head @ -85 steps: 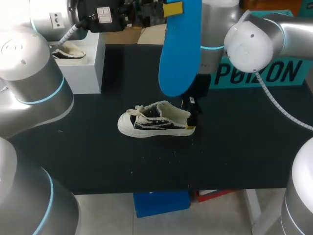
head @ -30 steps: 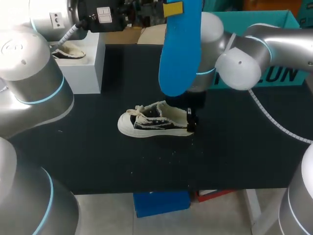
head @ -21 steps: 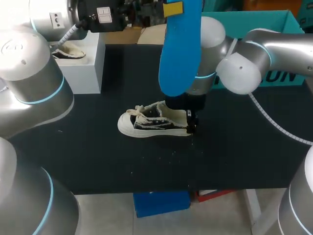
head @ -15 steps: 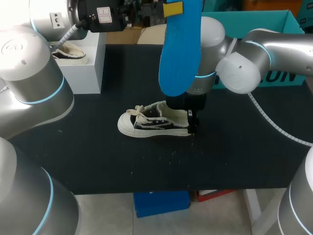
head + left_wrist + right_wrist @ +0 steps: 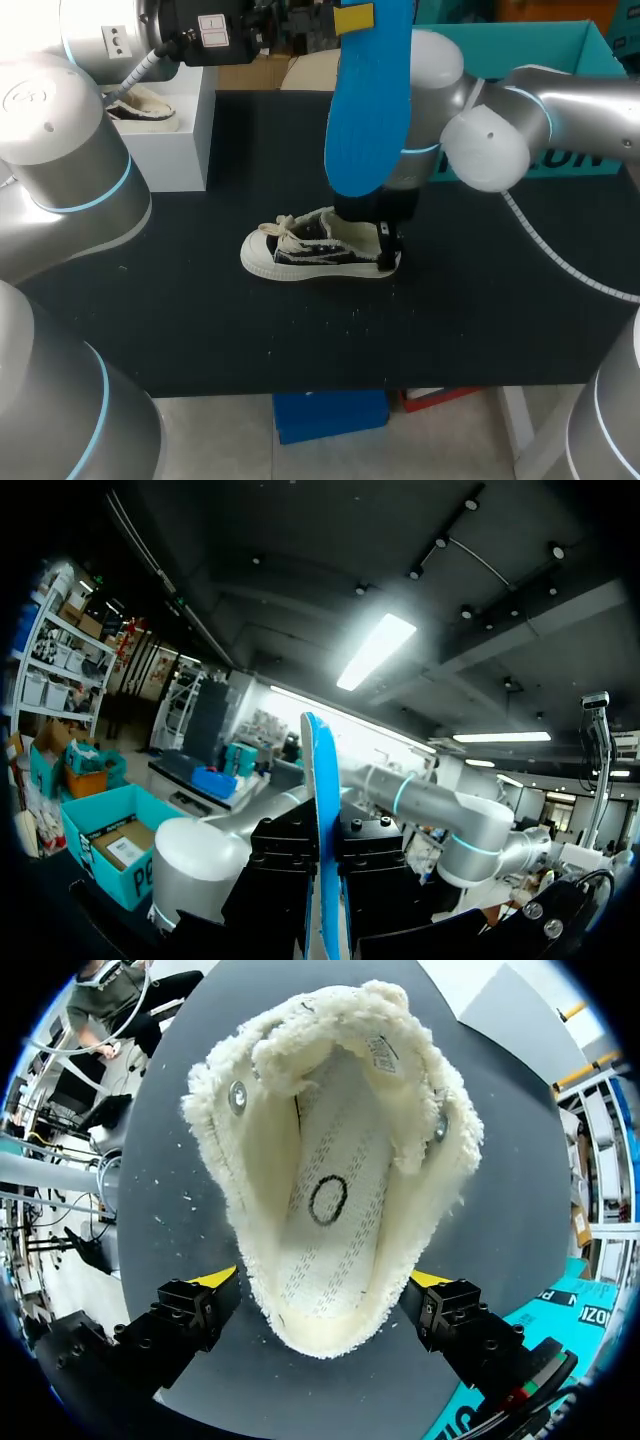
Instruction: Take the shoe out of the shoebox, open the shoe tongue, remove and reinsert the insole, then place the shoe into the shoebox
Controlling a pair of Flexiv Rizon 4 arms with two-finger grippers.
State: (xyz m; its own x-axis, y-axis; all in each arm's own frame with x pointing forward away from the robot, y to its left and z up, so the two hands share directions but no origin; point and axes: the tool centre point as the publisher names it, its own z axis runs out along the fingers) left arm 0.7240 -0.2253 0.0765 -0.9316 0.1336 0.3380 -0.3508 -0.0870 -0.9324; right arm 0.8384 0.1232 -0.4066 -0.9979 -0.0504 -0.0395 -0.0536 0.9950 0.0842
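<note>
Black tabletop [image 5: 480, 320], shoe [image 5: 318, 250] mid-table, insole [image 5: 368, 100] aloft

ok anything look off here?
Only minor: white specks litter the table by the shoe, likely lining fluff. The shoe stands upright; the insole is clamped in the left gripper and looks intact.
</note>
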